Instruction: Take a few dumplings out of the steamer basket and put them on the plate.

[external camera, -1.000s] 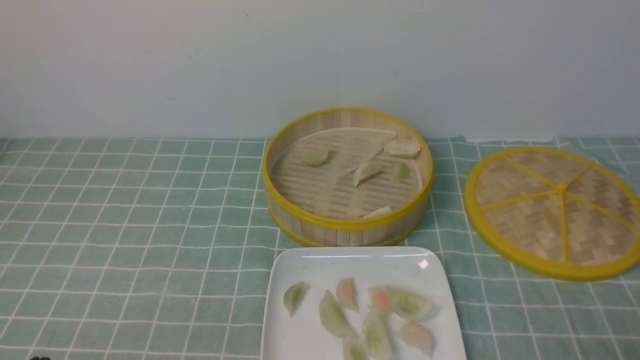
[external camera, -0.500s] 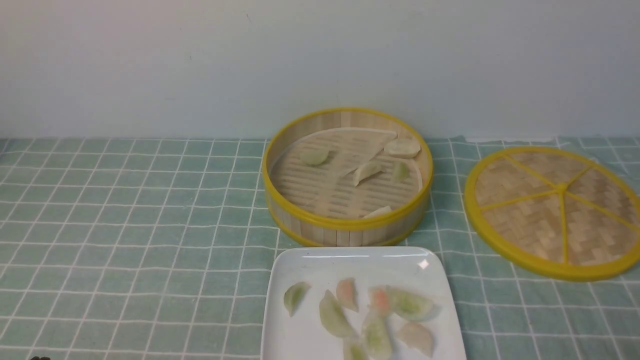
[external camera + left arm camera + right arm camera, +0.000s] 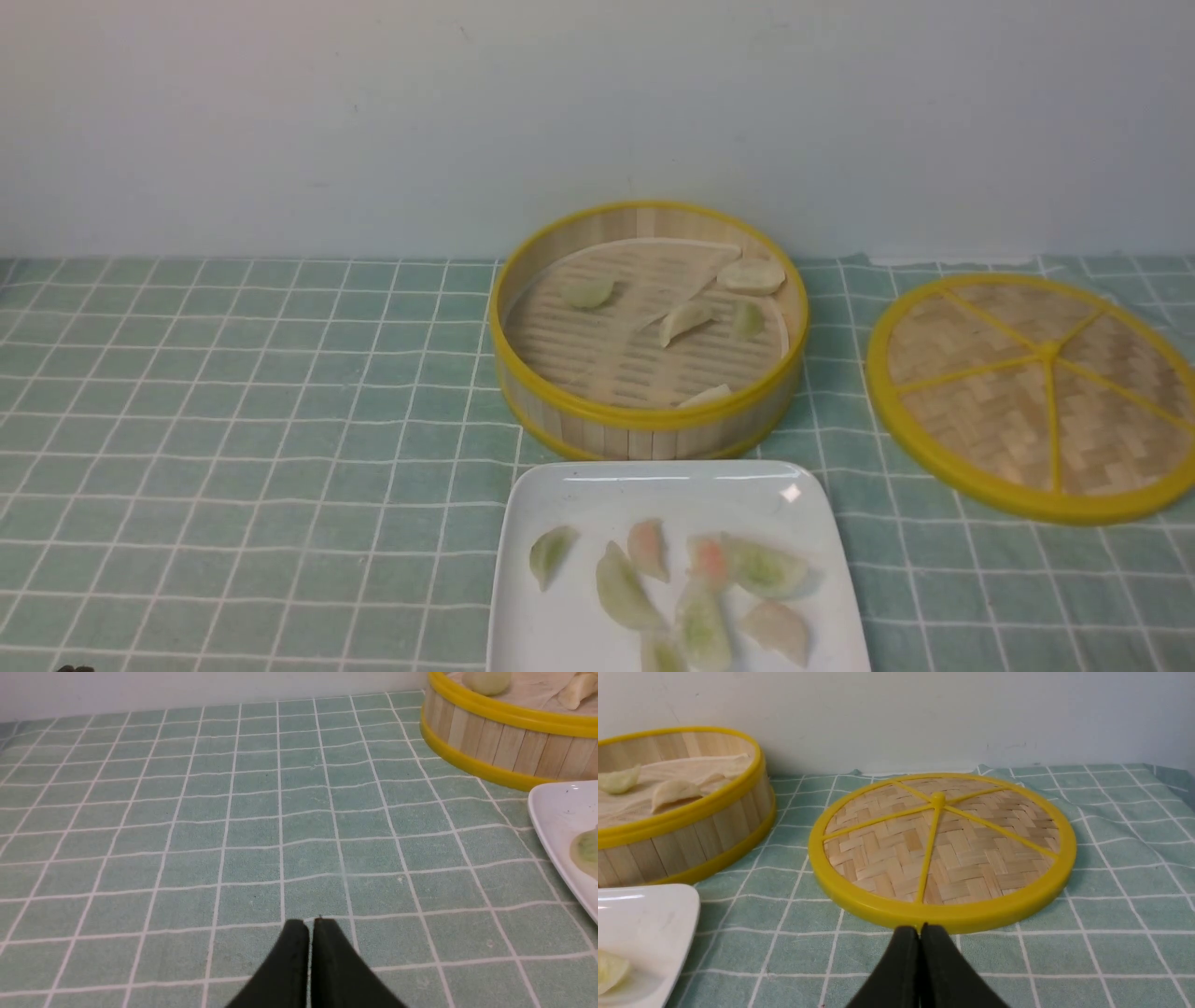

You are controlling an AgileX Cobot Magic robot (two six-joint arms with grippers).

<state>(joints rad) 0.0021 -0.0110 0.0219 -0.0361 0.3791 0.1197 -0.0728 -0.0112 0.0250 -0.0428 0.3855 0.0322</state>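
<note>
The left gripper [image 3: 309, 924] and right gripper [image 3: 916, 928] are hanging closed, empty; the basket's [image 3: 653, 416] dumplings [image 3: 686, 322] are lying between, toward the tabletop's [image 3: 280, 411] far edge, neither arm clearly nearer.

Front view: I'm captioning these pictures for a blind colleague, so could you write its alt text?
A glossy white plate holding several pale green and pinkish dumplings sits in front of a round bamboo steamer basket with a few more inside; a woven lid lies to the right.
</note>
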